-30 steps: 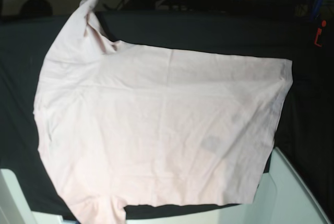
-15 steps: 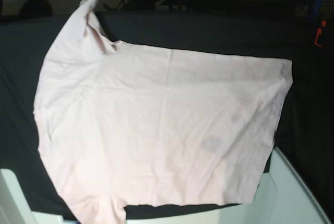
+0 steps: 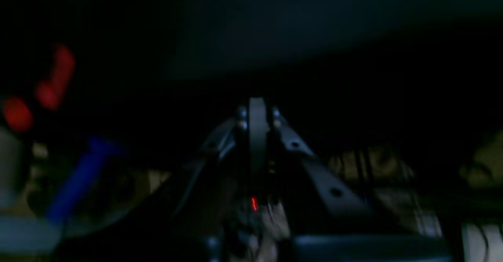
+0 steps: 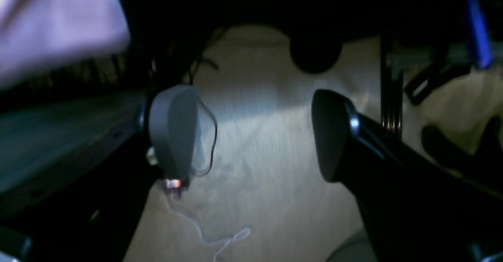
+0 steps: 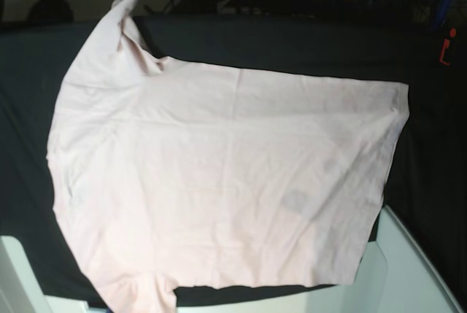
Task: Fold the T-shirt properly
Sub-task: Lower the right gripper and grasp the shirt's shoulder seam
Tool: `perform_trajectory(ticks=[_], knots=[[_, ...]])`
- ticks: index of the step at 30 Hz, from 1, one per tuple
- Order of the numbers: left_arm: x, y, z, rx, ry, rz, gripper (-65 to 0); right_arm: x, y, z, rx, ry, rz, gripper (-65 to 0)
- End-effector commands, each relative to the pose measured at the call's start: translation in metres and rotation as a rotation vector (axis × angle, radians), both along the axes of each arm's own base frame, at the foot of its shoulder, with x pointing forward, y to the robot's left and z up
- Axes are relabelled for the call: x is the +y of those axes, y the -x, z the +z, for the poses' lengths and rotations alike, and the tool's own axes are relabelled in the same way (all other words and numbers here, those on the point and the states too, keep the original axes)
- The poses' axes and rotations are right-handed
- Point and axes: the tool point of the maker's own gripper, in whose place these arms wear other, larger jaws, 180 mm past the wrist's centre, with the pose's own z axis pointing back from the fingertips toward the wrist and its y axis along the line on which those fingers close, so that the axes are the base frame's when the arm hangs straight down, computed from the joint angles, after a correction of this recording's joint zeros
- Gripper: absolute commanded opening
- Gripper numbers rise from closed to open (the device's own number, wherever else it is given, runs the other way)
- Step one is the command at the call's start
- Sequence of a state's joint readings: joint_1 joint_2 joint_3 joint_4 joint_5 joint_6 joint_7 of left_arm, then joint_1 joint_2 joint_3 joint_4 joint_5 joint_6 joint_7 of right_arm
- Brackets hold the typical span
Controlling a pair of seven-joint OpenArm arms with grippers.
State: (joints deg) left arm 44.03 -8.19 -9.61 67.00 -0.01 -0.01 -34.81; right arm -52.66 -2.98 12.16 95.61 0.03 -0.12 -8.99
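T-shirt: the large pale pink short-sleeved cotton T-shirt (image 5: 219, 182) lies spread flat, plain side up, over most of the table; no lettering shows.
Table cover: a black table cloth (image 5: 292, 43) lies under the shirt and shows bare along the far edge, the right edge and a strip at the left edge.
Shirt edges: one straight edge runs along the right side, stopping short of the table's right edge; the opposite end reaches close to the left edge.
Far sleeve: one sleeve (image 5: 120, 25) points toward the far left corner, its tip at the table's far edge, with some creases.
Near sleeve: the other sleeve (image 5: 135, 295) lies at the near edge, running out of the base view at the bottom.
Surface: soft wrinkles cross the fabric; a faint grey patch shows right of centre.
Left claw: the left gripper (image 3: 257, 136) has its dark fingers pressed together with nothing between them; its wrist view is dark and blurred, with red and blue blurs at the left.
Right claw: the right gripper (image 4: 251, 132) stands with its jaws wide apart and nothing between them; a pale floor shows below, and a corner of the pink shirt (image 4: 55, 22) fills the upper left of its wrist view.
Arms in base view: only pale parts show at the far edge; neither claw touches the shirt.
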Motion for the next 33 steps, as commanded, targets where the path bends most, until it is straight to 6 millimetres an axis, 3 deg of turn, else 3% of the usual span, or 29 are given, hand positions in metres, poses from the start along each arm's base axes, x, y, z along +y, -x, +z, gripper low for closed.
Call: perform_trajectory(ticks=[1, 8, 12, 16, 19, 26, 33], knots=[[0.004, -0.003, 0.014, -0.040, -0.019, -0.009, -65.0, -0.004, -0.011, 0.008, -0.035, 0.012, -0.001, -22.9], [0.000, -0.035, 0.039, -0.145, -0.032, -0.036, -65.0, -0.005, -0.064, 0.006, -0.071, -0.004, -0.014, -22.9], [0.000, -0.045, 0.041, -0.169, -0.032, -0.035, -65.0, -0.005, -0.095, 0.028, -0.164, 0.007, 0.002, -22.9], [0.000, -0.047, 0.041, -0.172, -0.032, -0.035, -64.7, 0.014, -0.120, 0.046, -0.235, -0.046, 0.083, -22.5], [0.000, -0.050, 0.042, -0.180, -0.032, -0.035, -64.7, 0.020, -0.124, 0.047, -0.251, -0.124, 0.048, -22.2], [0.007, -0.060, 0.031, -0.123, -0.034, 0.002, -64.5, -0.012, -0.126, 0.068, -0.391, -0.466, -0.184, -22.1], [0.007, -0.062, 0.033, -0.131, -0.034, 0.001, -64.5, -0.035, -0.112, 0.036, -0.242, -0.550, -0.259, -22.1]])
